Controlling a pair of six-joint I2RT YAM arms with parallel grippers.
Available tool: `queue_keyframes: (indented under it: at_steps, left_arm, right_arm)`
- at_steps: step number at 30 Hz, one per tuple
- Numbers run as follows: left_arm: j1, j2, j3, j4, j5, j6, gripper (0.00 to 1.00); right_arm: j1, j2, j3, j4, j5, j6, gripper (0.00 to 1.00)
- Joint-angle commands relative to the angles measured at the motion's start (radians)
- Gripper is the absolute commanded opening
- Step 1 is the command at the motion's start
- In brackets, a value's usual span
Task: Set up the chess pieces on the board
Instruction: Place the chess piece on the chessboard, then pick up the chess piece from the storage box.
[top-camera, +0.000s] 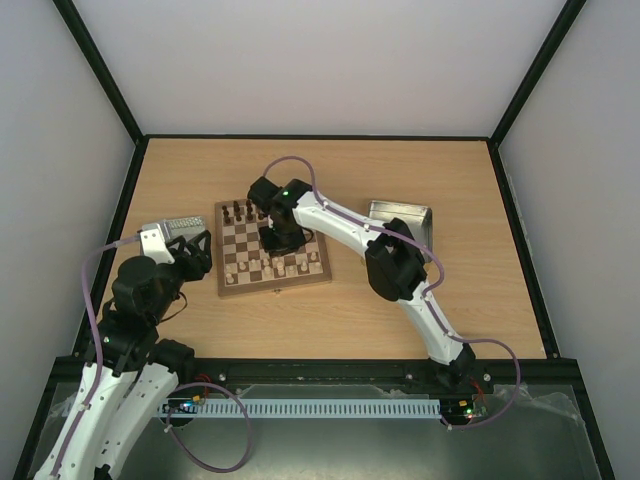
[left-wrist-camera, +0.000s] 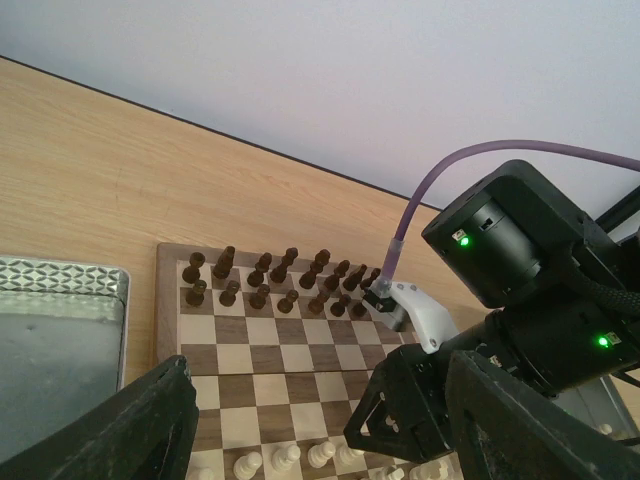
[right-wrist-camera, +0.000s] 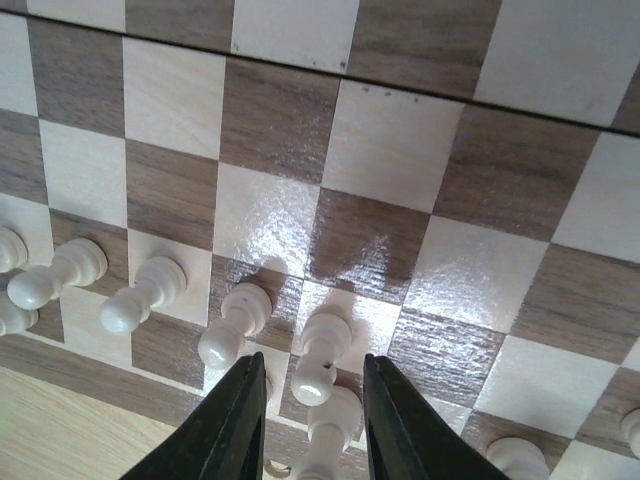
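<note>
While the right end effector (right-wrist-camera: 312, 385) hangs low over the near edge of the board (right-wrist-camera: 380, 150), its jaws stand parted. A cream piece (right-wrist-camera: 330, 435) stands upright between them with a thin gap either side, so not gripping as far as I can tell. Reads as a pawn-row placement: the piece is base down on its own square and the jaws only have to clear it.

Right at the fingertips stands a cream pawn (right-wrist-camera: 318, 362). More of the cream pieces (right-wrist-camera: 235, 325) run off to the left of the fingers, one per square, as a pawn row should. Beyond the fingertips the board is bare squares, the middle free as a proper setup wants. Past that, dark pieces (left-wrist-camera: 270, 275) fill two rows on the far side.

Left end effector (left-wrist-camera: 318, 385) sits off the board's left side, jaws wide, nothing in them, likely parked there so it doesn't crowd the right arm. A metal tin (left-wrist-camera: 60, 330) lies flat on the surface (top-camera: 400, 170) just to its left, beside the board.

Judgement: setup well along, though I can't count whether every cream square is filled. The next move calls for a straight lift, because the neighbours are close and would tip easily.
</note>
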Motion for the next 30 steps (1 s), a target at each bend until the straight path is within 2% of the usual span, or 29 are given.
queue_keyframes:
  at_steps: [1, 5, 8, 13, 18, 23, 30]
  left_arm:
    - [0.004, 0.011, -0.003, 0.014, -0.002, 0.007, 0.7]
    - [0.005, 0.014, -0.004, 0.014, 0.0, 0.005, 0.71]
    - [0.005, 0.018, -0.004, 0.016, 0.007, 0.007, 0.71]
    - [0.005, 0.031, -0.005, 0.019, 0.032, 0.009, 0.71]
    - [0.005, 0.062, -0.009, 0.03, 0.08, 0.01, 0.71]
    - [0.005, 0.102, -0.015, 0.045, 0.102, 0.002, 0.71]
    - [0.005, 0.131, -0.011, 0.046, 0.11, 0.01, 0.71]
  right_arm:
    - [0.005, -0.05, 0.037, 0.018, 0.068, 0.029, 0.27]
    - [-0.01, -0.121, -0.003, 0.053, 0.16, 0.061, 0.27]
    - [-0.036, -0.24, -0.099, 0.104, 0.273, 0.098, 0.27]
    - [-0.13, -0.509, -0.402, 0.245, 0.42, 0.19, 0.28]
    - [-0.299, -0.726, -0.738, 0.33, 0.501, 0.224, 0.31]
    - [-0.47, -0.809, -0.935, 0.357, 0.571, 0.225, 0.29]
    - [-0.579, -0.792, -1.043, 0.426, 0.633, 0.201, 0.23]
